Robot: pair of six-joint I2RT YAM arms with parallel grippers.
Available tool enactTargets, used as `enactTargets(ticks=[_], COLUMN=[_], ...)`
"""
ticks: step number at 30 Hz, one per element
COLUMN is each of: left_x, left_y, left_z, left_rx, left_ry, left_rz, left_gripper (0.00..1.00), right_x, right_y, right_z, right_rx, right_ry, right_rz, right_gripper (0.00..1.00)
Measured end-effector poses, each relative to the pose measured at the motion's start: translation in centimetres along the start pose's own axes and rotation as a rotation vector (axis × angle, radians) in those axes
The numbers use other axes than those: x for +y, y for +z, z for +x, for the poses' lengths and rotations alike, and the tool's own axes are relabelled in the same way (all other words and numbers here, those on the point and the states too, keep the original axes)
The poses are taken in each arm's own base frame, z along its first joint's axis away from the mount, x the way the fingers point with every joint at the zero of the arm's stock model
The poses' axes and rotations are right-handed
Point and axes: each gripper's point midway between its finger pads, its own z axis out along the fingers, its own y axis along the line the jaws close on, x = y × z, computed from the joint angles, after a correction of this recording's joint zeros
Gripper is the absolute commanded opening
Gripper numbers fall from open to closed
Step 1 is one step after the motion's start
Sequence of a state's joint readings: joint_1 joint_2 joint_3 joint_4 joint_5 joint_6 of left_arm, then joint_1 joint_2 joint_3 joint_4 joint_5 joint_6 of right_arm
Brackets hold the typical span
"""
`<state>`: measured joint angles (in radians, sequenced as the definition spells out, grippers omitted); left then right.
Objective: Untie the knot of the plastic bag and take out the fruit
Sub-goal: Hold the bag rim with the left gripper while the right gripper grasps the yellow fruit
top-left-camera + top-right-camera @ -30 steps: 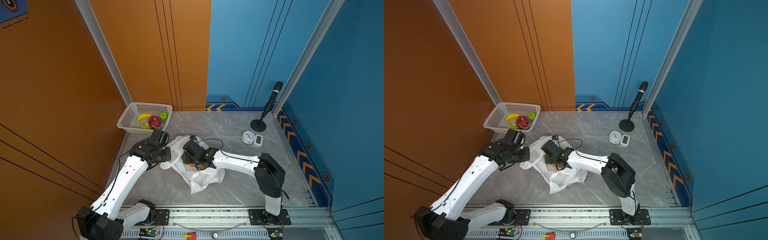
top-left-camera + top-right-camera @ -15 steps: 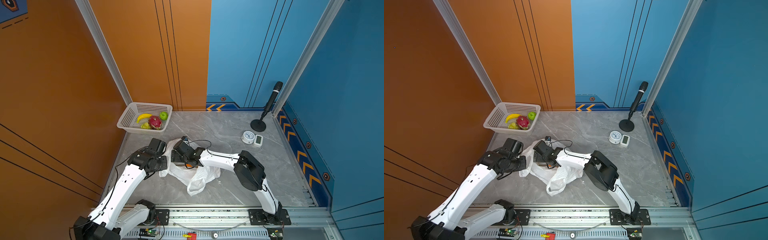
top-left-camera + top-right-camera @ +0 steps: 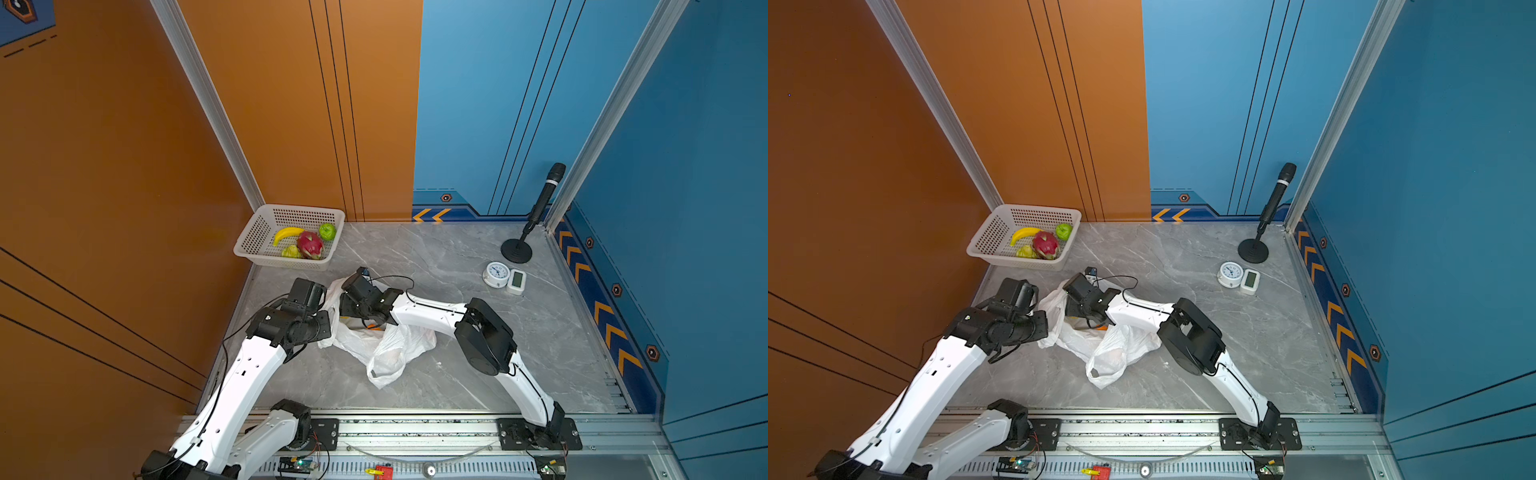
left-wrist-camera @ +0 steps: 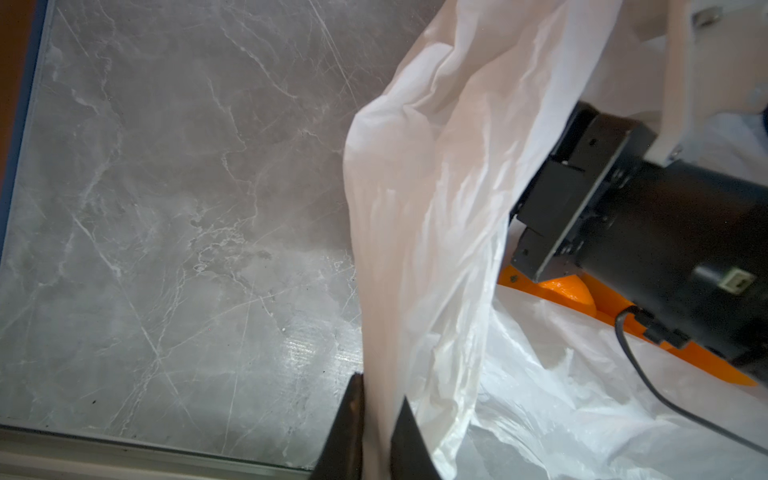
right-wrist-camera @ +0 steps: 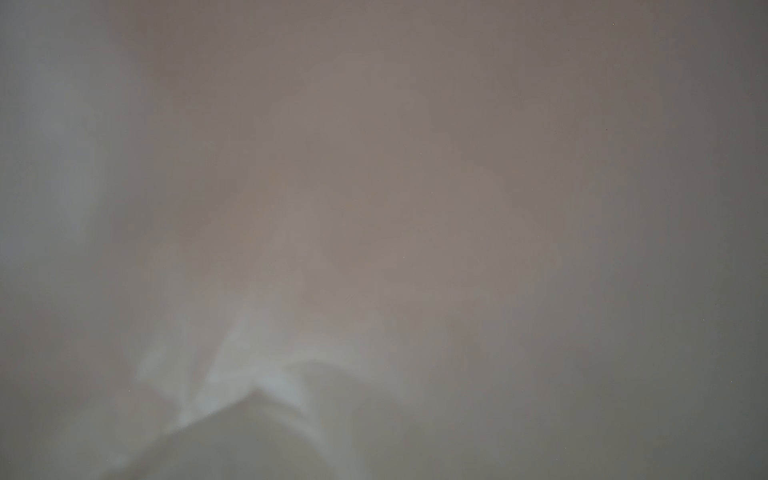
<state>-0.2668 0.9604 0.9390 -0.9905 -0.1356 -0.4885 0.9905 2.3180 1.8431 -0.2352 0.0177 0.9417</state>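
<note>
- The bag [image 3: 386, 353], thin white plastic, lies crumpled on the grey marbled counter [image 3: 457, 257], left of centre and between the two arms in both top views.
- No knot shows, and the bag's mouth gapes towards the basket. The untying looks done and taking out the fruit is the step in hand.
- The left hand [image 4: 380, 390] is pinched closed on a band of the bag's rim and holds it up, as its wrist view shows.
- The right hand [image 3: 365, 324] reaches into the bag's mouth. Its wrist view shows only blurred plastic, so whether it is open or closed on anything cannot be told.
- An orange [image 4: 565, 291] shows inside the bag, right by the right hand.
- Next move, as a judgement: the right hand must close on the orange alone without catching plastic, then lift it clear while the left hand holds the mouth open.
- The white mesh basket [image 3: 253, 245] sits near the bag, in the counter's far left corner. It holds a dragon fruit [image 3: 309, 244], a green fruit [image 3: 327, 231], a yellow-green fruit [image 3: 291, 252] and a banana [image 3: 287, 235].
- Well apart, on the far right of the counter, stand a white clock [image 3: 496, 274], a small display [image 3: 517, 281] touching it, and a microphone [image 3: 548, 187] on a stand.
- No brand, label or writing can be read. The clock's numerals are too small.
</note>
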Motion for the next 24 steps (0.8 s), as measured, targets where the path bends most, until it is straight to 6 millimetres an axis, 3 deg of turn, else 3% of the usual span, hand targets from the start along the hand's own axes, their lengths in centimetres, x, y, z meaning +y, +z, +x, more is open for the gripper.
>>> enactTargets(ticks=[9, 18, 24], left_x=[0.8, 0.1, -1.5], left_y=[0.6, 2.5, 2.9], left_z=[-0.9, -2.2, -4.7], left_rx=[-0.016, 0.011, 0.009], left_ry=[-0.082, -0.176, -0.164], left_rz=[0.005, -0.013, 0.027], left_gripper=[0.14, 0.15, 0.18], right_x=[-2.3, -3.4, -2.6], right_y=[-0.5, -5.5, -8.3], right_z=[-2.2, -3.8, -2.6], right_rx=[0.062, 0.067, 0.067], right_ry=[0.062, 0.087, 0.047], right_rz=[-0.04, -0.073, -0.083], right_gripper=[0.44, 0.41, 0.41])
